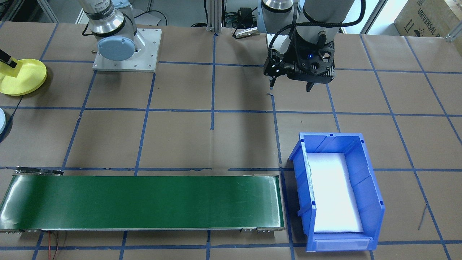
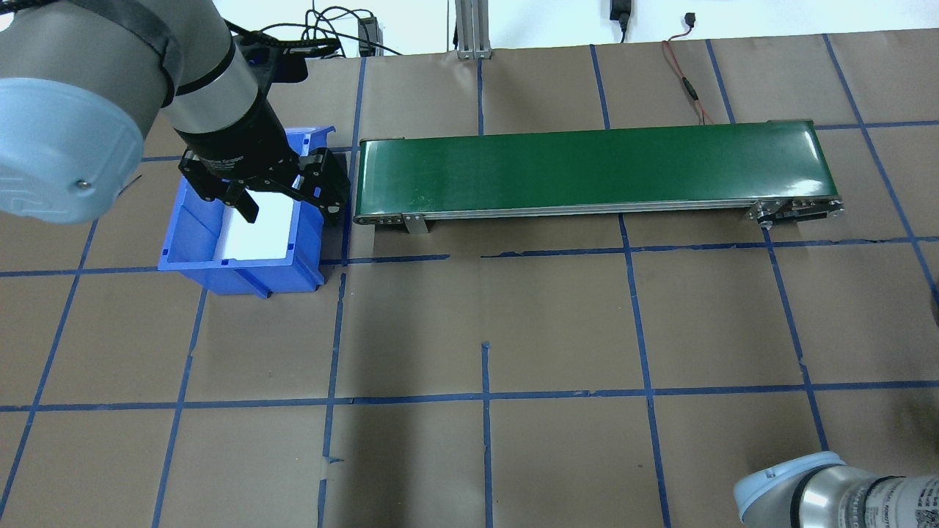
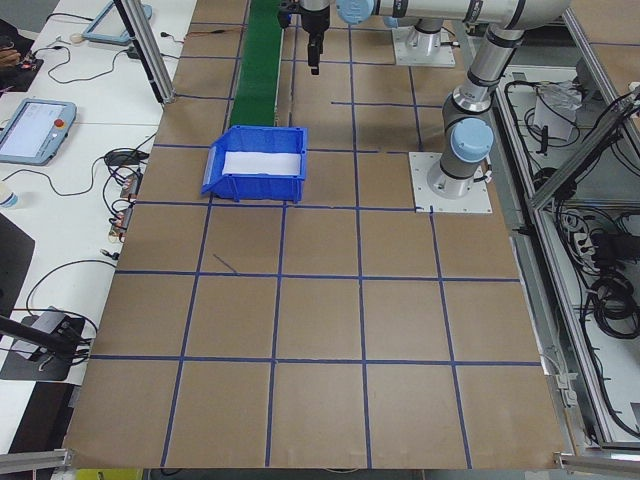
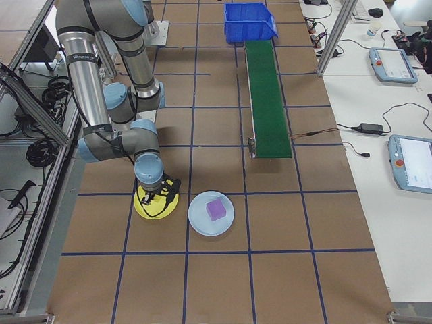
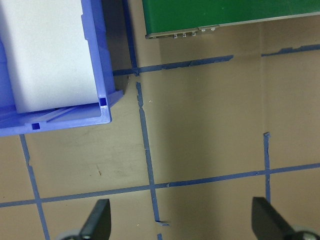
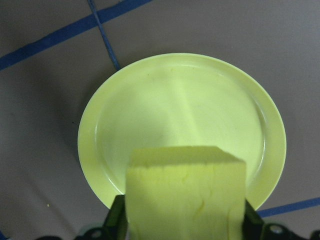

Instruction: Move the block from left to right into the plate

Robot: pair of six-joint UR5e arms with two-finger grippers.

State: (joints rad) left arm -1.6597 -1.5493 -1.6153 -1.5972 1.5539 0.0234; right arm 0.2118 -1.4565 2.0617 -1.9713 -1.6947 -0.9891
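My right gripper (image 6: 185,220) is shut on a pale yellow block (image 6: 186,192) and holds it just over the near part of a yellow plate (image 6: 180,95). The exterior right view shows that gripper (image 4: 156,200) low over the same yellow plate (image 4: 143,210). In the front-facing view the plate (image 1: 27,77) lies at the far left edge. My left gripper (image 1: 292,85) hangs open and empty above the table, near the corner of the blue bin (image 2: 220,260). Its fingertips (image 5: 97,220) stand wide apart.
A light blue plate (image 4: 199,219) with a purple block (image 4: 216,208) on it lies beside the yellow plate. A green conveyor belt (image 2: 594,169) runs between the blue bin (image 1: 371,187) and the plates. The bin holds a white foam liner (image 1: 334,191).
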